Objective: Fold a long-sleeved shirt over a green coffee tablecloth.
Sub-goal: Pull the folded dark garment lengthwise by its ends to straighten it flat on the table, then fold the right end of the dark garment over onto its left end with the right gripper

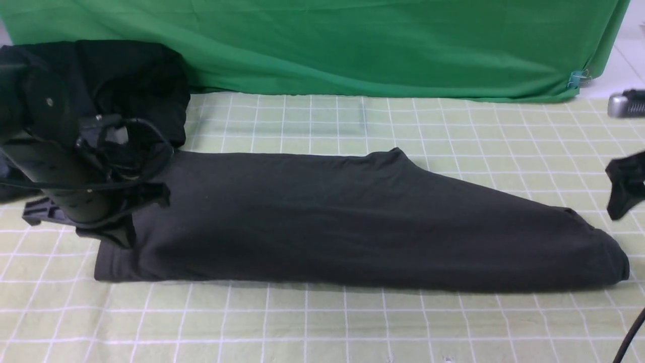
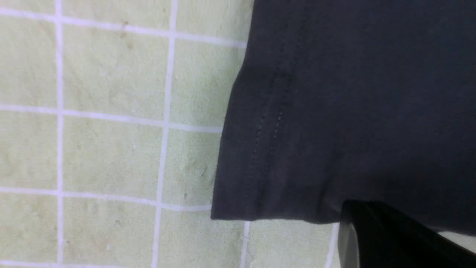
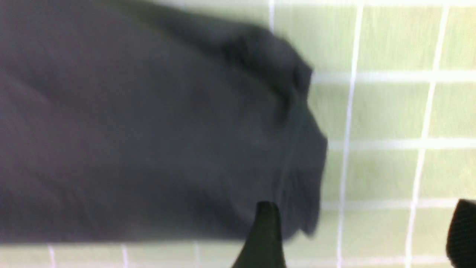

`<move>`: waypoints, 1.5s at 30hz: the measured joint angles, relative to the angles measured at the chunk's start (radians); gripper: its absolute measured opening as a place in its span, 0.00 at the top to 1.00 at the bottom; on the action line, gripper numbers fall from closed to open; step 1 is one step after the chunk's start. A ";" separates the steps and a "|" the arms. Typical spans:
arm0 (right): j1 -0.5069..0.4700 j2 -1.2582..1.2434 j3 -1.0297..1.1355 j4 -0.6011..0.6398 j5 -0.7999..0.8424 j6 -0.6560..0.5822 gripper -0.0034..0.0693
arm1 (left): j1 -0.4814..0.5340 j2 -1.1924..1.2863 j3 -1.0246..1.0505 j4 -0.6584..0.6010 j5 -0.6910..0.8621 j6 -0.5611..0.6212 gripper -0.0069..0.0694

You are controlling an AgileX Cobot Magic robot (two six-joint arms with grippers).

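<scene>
Green coffee tablecloth (image 1: 322, 327), pale yellow-green with a white grid, fills the foreground. Across its middle lies the long-sleeved shirt (image 1: 352, 227), charcoal, gathered into one long flat band that runs left to right and tapers to a rounded, bunched right end. The left gripper (image 1: 108, 222) hangs over the band's left end beside the stitched hem; only one of its fingers (image 2: 390, 238) shows in the wrist view, but it is closed. The right gripper (image 3: 364, 208) is spread wide and empty just off the right end, one finger over the shirt's tip. The likely risks: a pinch that catches only the top layer would let the band fall open; a pinch taken too deep could lift the tablecloth with the hem; uneven lifting of two ends so far apart would skew the fold. Behind the left arm sits a heap of black garments (image 1: 136, 85), close enough to snag. Farthest back hangs a plain deep-green cloth (image 1: 352, 45) with a small clip (image 1: 574, 78). No print, label or writing is readable.
</scene>
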State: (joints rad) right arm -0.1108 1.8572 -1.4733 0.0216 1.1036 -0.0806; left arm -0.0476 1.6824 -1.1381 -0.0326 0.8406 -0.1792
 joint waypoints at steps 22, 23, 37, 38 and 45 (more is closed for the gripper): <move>-0.013 0.190 -0.005 0.053 -0.071 -0.040 0.89 | 0.000 -0.002 -0.001 -0.049 0.039 0.065 0.91; -0.033 0.171 -0.009 0.026 -0.059 -0.012 0.89 | 0.000 -0.002 -0.001 -0.044 0.042 0.065 0.91; -0.015 0.028 -0.199 0.043 0.107 0.061 0.89 | 0.000 -0.082 -0.001 -0.039 0.041 0.068 0.91; -0.010 0.024 -0.200 0.048 0.107 0.061 0.89 | 0.000 -0.082 -0.001 -0.039 0.042 0.068 0.91; 0.230 -0.038 -0.266 0.182 0.112 0.095 0.89 | 0.000 -0.082 -0.001 -0.048 0.047 0.071 0.91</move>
State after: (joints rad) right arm 0.1189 1.8196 -1.7397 0.2040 1.2160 0.0146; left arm -0.0476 1.6001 -1.1389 -0.0804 0.8879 -0.1084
